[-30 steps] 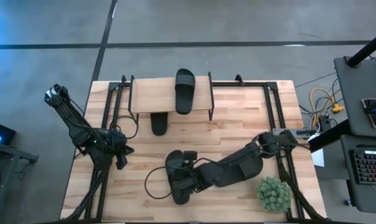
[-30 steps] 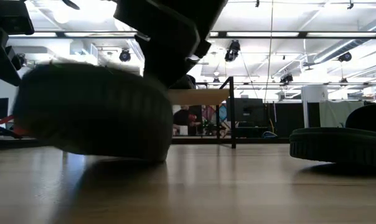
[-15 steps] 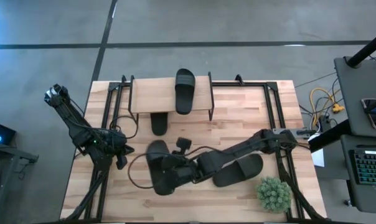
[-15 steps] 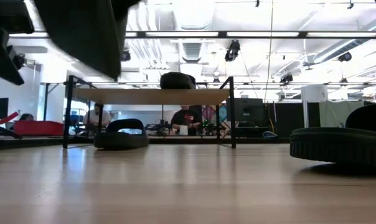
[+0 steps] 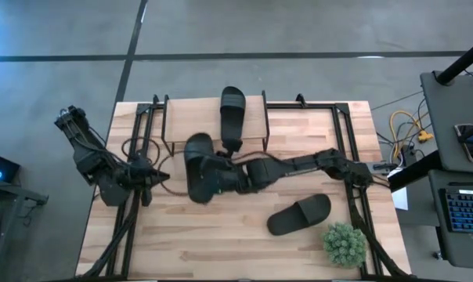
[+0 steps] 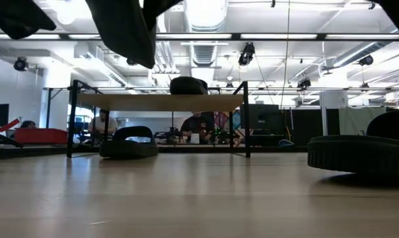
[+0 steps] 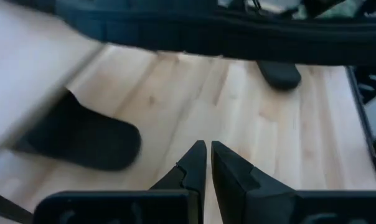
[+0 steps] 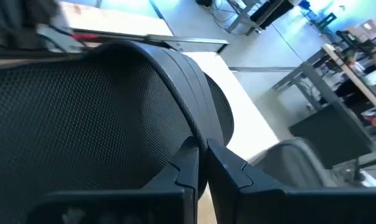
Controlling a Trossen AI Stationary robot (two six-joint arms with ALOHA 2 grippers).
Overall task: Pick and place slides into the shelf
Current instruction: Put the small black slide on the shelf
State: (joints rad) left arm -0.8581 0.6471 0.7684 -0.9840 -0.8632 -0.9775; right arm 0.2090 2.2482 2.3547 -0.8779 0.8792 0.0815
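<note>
Right gripper (image 5: pixel 225 178) is clamped on a black slide (image 5: pixel 199 166), held off the tabletop (image 5: pixel 221 243) in front of the shelf (image 5: pixel 185 121). One slide (image 5: pixel 232 113) is seen on the shelf top, another (image 5: pixel 299 214) near the tabletop's right edge. Left gripper (image 7: pixel 206 155) is rising by the left edge, fingers pressed together.

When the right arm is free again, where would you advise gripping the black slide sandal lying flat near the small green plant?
I would take the black slide sandal near the green plant by its wide strap, coming straight down from above. It lies sole-down and diagonal on the wooden tabletop, so the strap arches above the sole as the one raised part; turn the fingers to close across the strap's edge. The plant leaves little room nearby.
</note>
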